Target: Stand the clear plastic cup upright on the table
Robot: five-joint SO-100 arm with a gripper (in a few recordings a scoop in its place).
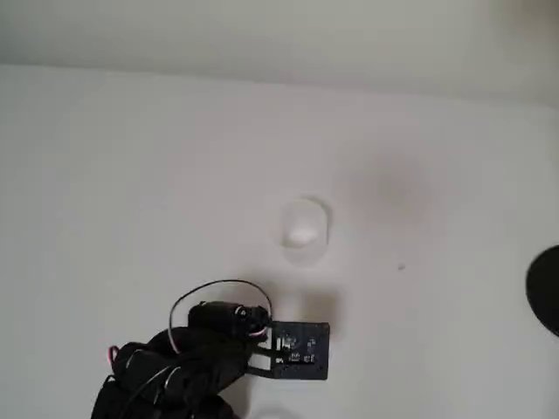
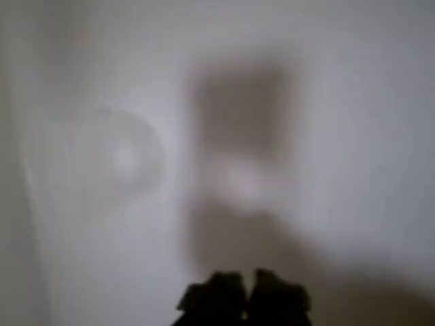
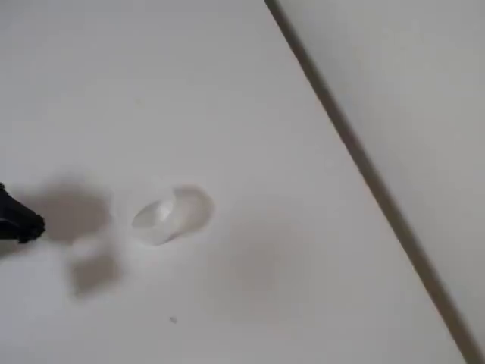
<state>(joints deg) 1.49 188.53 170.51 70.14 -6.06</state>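
The clear plastic cup (image 1: 303, 223) rests on the white table (image 1: 131, 175), apart from the gripper. In the fixed view the cup (image 3: 173, 214) looks tipped on its side, its rim facing left. In the wrist view the cup (image 2: 112, 156) is a faint blurred ring at the left. My gripper (image 2: 245, 299) shows two black tips pressed together with nothing between them. In the fixed view the gripper (image 3: 21, 221) pokes in at the left edge, well short of the cup. In the overhead view the black arm (image 1: 210, 340) is below the cup, its camera mount covering the fingers.
A dark round object (image 1: 546, 290) sits at the right edge of the overhead view. The table's far edge (image 3: 356, 159) meets a wall. A tiny dark speck (image 1: 401, 266) lies to the right of the cup.
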